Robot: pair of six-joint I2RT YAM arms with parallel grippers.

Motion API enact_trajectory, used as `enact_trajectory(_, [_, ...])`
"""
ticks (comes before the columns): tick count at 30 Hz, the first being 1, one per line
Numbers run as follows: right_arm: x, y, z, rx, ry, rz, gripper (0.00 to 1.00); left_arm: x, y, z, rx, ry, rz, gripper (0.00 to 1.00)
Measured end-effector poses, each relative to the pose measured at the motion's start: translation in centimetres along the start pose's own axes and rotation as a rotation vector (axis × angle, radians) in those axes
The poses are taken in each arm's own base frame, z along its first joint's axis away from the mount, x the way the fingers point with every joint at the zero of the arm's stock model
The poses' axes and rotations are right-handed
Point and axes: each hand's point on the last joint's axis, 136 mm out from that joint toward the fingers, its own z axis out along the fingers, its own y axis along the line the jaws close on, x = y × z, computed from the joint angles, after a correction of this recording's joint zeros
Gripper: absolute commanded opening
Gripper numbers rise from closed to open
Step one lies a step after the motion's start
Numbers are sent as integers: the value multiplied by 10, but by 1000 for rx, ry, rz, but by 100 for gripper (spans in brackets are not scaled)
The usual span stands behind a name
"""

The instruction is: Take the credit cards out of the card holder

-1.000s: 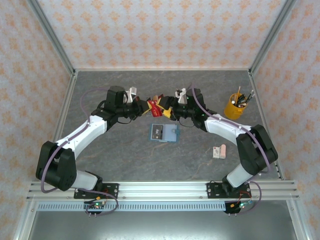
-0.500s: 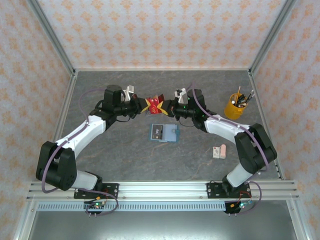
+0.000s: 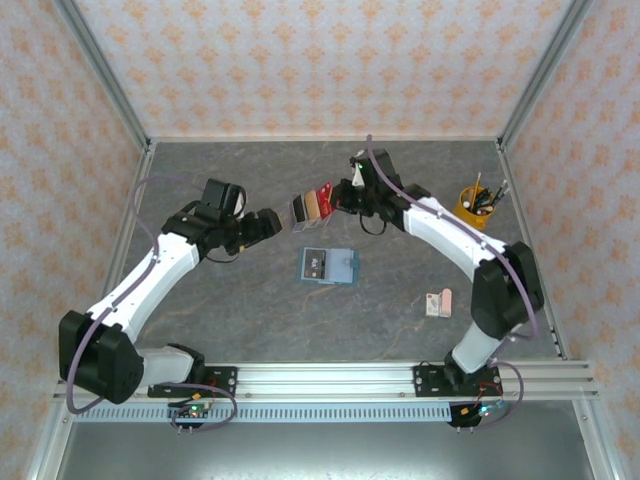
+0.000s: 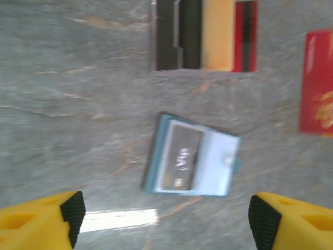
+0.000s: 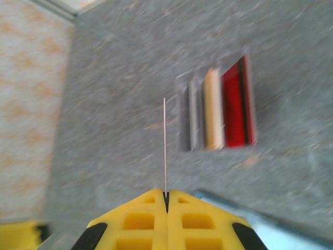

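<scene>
So the grey stone-look table point(image 3: 220, 300) is taking up most of the top view. The card holder point(image 3: 329, 266) is lying flat on it, roughly in the middle between the two arms. It's lying open: teal-blue outside, lighter blue pockets inside, and one dark card point(image 4: 179, 159) with pale lettering is sitting in its left half. The other half is looking bare from the left wrist view. Over on the right side the yellow pen cup point(image 3: 468, 213) is standing upright with a few pens poking out. Just behind the holder, the credit cards point(image 4: 203, 35) are standing in a clear stand in a tight overlapping row: two dark or grey ones, a tan one, then a red one with a dark stripe. The right gripper point(image 5: 166, 195) is pinching a red card point(image 4: 317, 80) above that row, fingers pressed together on it, and its own camera is seeing it as a thin edge. The left gripper point(image 4: 166, 216) is hanging to the left of the holder with its fingers spread wide, gripping nothing. A small pink-and-white box point(image 3: 439, 303) is sitting off to the right, well apart from everything.
</scene>
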Motion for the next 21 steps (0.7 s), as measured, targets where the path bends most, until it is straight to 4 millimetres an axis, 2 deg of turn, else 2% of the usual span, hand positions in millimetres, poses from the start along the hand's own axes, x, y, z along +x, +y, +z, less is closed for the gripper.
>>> enact_trajectory(2, [-6, -10, 14, 79, 4, -47, 0, 2, 13, -7, -59, -16, 22, 100])
enact_trajectory(6, [-11, -25, 40, 188, 27, -111, 0, 9, 35, -15, -146, -36, 56, 100])
enact_trajectory(11, [-14, -37, 66, 272, 51, -163, 0, 19, 59, -14, -233, -15, 89, 100])
enact_trajectory(15, [-15, -41, 76, 295, 60, -181, 0, 24, 73, -12, -285, 2, 105, 100])
enact_trajectory(21, [-20, -42, 82, 311, 51, -186, 0, 24, 77, -14, -301, -7, 117, 100])
